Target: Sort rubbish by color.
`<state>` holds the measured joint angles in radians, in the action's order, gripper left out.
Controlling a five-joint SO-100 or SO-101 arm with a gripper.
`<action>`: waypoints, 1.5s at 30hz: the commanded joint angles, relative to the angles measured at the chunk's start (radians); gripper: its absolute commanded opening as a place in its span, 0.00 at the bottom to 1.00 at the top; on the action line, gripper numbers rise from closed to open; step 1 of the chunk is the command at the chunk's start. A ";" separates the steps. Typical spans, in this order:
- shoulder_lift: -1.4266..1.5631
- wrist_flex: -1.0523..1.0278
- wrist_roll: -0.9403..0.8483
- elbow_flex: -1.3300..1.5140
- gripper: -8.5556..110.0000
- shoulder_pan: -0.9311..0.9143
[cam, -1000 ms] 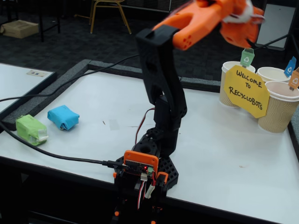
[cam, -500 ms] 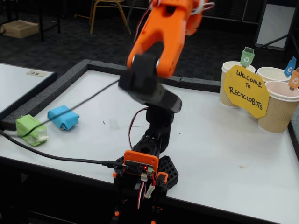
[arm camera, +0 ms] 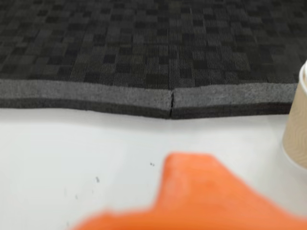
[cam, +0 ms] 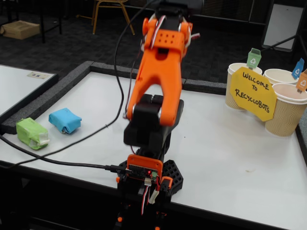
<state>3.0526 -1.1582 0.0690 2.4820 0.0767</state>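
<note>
Swung back from the cups over the last second: arm (cam: 158,91) now folded upright above its base (cam: 146,179), orange upper link steep, black link below it. Green lump (cam: 31,132) and blue lump (cam: 64,120) in the same spots as before, at the left of the white table (cam: 230,163) in the fixed view, lying just beside each other near the grey foam edging (cam: 53,93). Both sitting flat on the table, apart from the arm. No orange lump visible in either view.

Tool (arm camera: 192,201) seen only in the wrist view: a blurred orange mass rising from the bottom edge, too close and out of focus to separate the fingers. Wide, narrow or holding something: cannot tell. In the fixed view, tool end hidden behind the arm.

Wrist view otherwise: bare white table, the same grey foam edging (arm camera: 144,98) running across with a seam near the middle, dark patterned carpet (arm camera: 144,43) beyond. Side of one beige cup (arm camera: 298,129) at the right edge.

Fixed view, right rear of table: three beige cups (cam: 285,112) clustered together, each with a small tag on a stick, green (cam: 253,58), blue (cam: 298,68), orange (cam: 302,81). Yellow sign (cam: 253,93) reading "Welcome to Recyclobots" leaning against the front of the cups. Black cable (cam: 57,160) trailing across the table's left front to the base.
</note>
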 commanded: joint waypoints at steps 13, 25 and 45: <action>0.112 -0.118 -0.011 -0.008 0.07 0.374; -0.130 -0.233 -0.011 -0.120 0.07 0.703; -0.896 -0.437 0.005 -0.563 0.07 1.111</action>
<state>2.2335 -1.5493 0.0706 2.0954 1.0907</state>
